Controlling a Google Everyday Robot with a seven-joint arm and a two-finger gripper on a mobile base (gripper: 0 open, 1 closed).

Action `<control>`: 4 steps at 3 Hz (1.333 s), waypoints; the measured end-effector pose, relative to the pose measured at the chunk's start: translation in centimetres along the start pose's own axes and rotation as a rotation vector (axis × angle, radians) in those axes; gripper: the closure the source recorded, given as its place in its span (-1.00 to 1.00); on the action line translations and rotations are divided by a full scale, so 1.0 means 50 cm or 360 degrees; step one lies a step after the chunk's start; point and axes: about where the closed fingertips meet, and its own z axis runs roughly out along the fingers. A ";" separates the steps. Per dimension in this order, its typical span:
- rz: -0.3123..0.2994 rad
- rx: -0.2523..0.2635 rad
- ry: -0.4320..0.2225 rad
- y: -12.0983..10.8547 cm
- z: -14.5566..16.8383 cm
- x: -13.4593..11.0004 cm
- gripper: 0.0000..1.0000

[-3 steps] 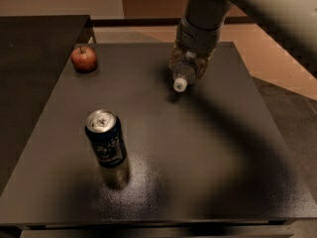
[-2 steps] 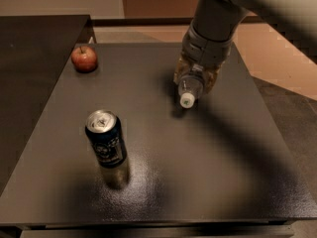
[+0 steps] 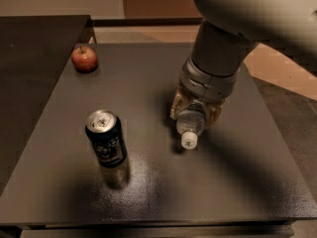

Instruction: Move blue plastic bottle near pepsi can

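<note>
The pepsi can stands upright on the dark table, left of the middle, its silver top showing. The blue plastic bottle is held with its white cap pointing down toward the table's front. My gripper is shut on the bottle, one pale finger on each side of it, to the right of the can with a gap between them. I cannot tell whether the cap touches the table. The grey arm comes down from the upper right.
A red apple sits at the table's far left corner. A second dark surface adjoins on the left. Tan floor shows beyond the table's far and right edges.
My gripper has carried the bottle from the far part of the table toward the front, closer to the can. The can and apple have not moved.
</note>
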 end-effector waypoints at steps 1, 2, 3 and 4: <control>-0.0064 0.0029 -0.0034 -0.011 0.016 -0.068 1.00; -0.0110 0.0073 -0.0056 -0.039 0.033 -0.115 1.00; -0.0132 0.0115 -0.0049 -0.066 0.048 -0.133 0.66; -0.0147 0.0135 -0.0049 -0.082 0.060 -0.146 0.19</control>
